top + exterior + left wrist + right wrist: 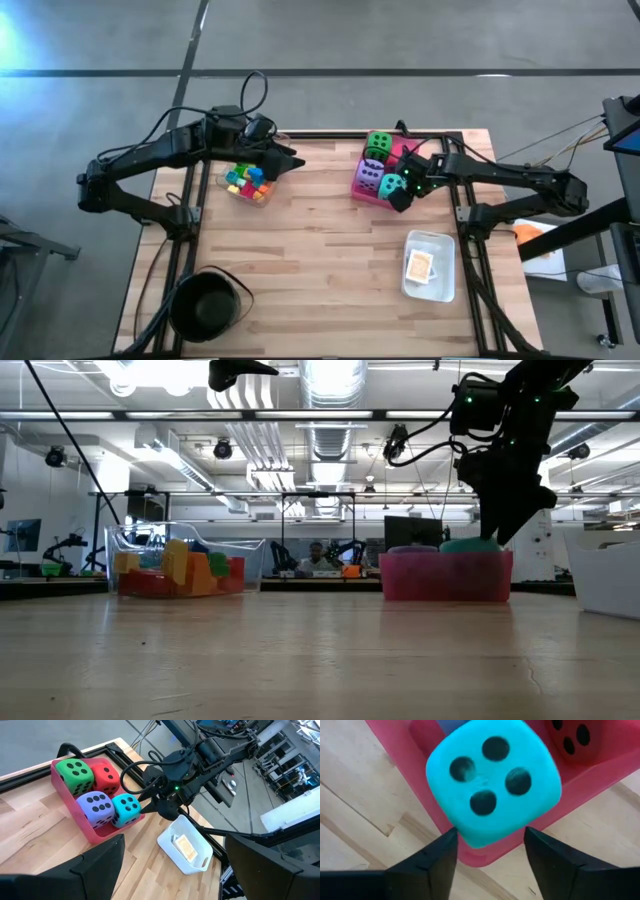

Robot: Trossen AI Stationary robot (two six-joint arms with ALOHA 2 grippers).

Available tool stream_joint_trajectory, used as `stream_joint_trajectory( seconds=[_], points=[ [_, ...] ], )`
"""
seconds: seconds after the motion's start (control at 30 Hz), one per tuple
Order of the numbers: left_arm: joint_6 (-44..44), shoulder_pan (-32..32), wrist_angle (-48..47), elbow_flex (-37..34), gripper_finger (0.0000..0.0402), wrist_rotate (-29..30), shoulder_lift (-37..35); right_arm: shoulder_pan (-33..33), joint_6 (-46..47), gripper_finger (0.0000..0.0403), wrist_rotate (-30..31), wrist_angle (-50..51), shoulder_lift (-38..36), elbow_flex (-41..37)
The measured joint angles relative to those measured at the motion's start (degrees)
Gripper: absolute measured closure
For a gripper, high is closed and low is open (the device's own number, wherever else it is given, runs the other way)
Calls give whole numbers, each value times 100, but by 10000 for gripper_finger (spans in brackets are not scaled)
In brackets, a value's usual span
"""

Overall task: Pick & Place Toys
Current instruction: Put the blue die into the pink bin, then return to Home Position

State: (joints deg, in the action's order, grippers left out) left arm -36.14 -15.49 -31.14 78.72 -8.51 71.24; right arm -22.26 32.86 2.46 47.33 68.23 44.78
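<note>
A pink tray [358,190] at the table's far right holds a green die [75,772], a red die [106,774], a purple die [97,806] and a teal die [492,780]. The teal die lies in the tray's near right corner, its four-dot face up. My right gripper [490,831] points steeply down over that corner, open, with one finger on each side of the die's near edge. My left gripper [290,160] hangs open and holds nothing, above the clear tray [248,183] of small coloured blocks at the far left. My right gripper comes at the teal die from above. Its fingertips [451,836] stand close on either side of the die's near lower edge [480,840]. Whether they touch it, I cannot tell. The die rests in the pink tray.
A white tray [445,245] with a picture card [420,266] lies near the right edge. A round black pot [205,305] stands at the near left corner. Bare wood lies between the trays and along the table's middle.
</note>
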Motion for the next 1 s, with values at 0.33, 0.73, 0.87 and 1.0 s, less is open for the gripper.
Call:
stream_joint_trajectory(
  seconds=[0.33, 0.73, 0.87, 1.0],
  points=[
    [13, 0, 0, 0, 54, -2, 0, 0, -58, 144, -44, 474, -26, 389],
    [15, 0, -202, 0, 88, 2, -9, 0, -239, 201, -162, 817, -115, 1407],
    [143, 17, -261, 0, 168, 0, -51, 0, -337, 282, -248, 819, -238, 1600],
    [351, 82, -439, 0, 284, -1, -108, 2, -450, 369, -453, 808, -454, 1674]
  ],
)
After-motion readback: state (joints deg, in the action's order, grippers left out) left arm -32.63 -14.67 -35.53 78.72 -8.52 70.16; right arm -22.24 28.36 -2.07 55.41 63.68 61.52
